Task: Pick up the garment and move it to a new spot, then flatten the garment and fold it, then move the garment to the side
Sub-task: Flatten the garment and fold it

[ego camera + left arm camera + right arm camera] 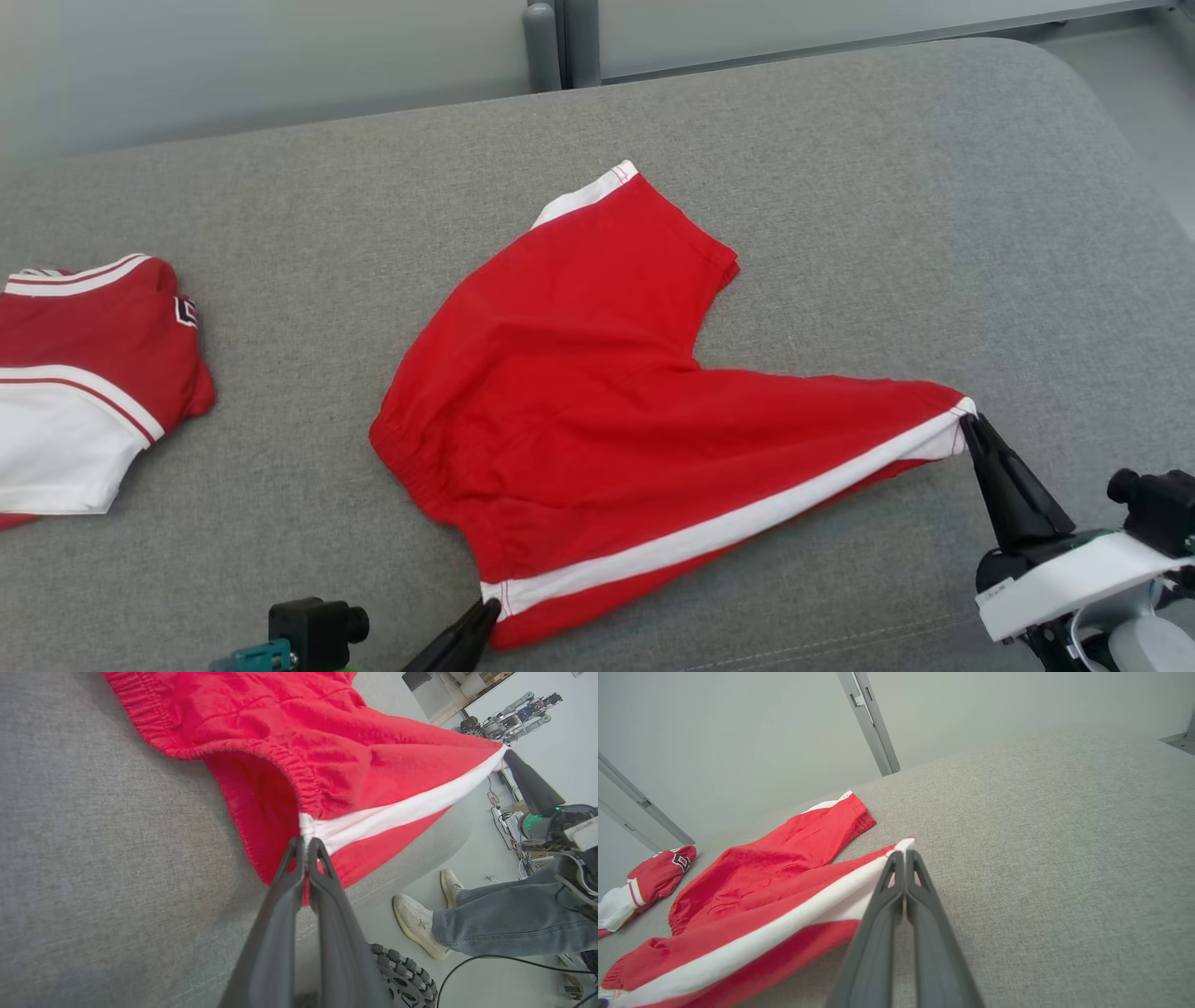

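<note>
The red shorts [579,392] are pinched by the left gripper [489,609] at the near waistband and by the right gripper [967,422] at the right hem, possibly lifted.

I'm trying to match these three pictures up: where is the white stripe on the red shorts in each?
Head view: white stripe, lower middle to right.
Left wrist view: white stripe, centre to upper right.
Right wrist view: white stripe, lower left to centre.
Shared landmark: right gripper pinching one end of it.
</note>
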You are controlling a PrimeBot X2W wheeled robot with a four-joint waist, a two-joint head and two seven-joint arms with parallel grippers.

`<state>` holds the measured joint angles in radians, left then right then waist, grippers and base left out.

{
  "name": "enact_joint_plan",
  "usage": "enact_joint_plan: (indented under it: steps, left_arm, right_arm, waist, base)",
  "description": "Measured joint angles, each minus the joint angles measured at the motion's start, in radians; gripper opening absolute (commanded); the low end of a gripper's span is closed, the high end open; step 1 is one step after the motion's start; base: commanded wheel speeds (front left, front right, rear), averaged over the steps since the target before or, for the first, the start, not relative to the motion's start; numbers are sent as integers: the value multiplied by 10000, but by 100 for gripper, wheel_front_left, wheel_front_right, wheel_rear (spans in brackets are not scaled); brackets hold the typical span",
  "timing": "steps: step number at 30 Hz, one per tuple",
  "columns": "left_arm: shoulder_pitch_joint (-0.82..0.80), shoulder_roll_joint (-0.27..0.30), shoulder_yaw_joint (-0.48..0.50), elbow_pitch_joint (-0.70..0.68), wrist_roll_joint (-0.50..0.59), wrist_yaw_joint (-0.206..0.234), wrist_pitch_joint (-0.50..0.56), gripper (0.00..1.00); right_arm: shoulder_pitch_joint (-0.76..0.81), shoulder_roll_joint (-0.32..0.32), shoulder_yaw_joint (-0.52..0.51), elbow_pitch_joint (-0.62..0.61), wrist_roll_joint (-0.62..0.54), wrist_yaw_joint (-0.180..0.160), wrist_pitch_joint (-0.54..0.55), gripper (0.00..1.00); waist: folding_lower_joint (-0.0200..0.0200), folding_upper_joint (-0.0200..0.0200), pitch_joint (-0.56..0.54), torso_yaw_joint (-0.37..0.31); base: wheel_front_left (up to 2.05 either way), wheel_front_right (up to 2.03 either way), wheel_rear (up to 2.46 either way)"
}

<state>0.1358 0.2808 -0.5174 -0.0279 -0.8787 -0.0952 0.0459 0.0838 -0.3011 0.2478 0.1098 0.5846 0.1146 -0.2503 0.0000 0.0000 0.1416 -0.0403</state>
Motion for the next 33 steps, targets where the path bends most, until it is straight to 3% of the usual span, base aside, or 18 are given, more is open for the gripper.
enact_joint_plan:
  steps: [19,29,33]
  left_arm:
    - [1313,1208,416,-4054,-1536,878,1875,0]
    - [269,1471,1106,-5049,-2261,1764,3093,0]
    - [-565,1469,1266,-4982,-2424,1875,3570,0]
  right_arm:
    - [1199,-1392,-901,-3367,1741,84,792,0]
    - [-1757,-2000,-368,-3300,2025,84,2428,0]
    - [-2996,-1992,-316,-2894,2054,86,2911,0]
  waist:
    - [0,0,107,-93]
    - [0,0,1187,150]
    - [0,0,1682,366]
  base:
    - [0,0,0]
    - [0,0,0]
    - [0,0,0]
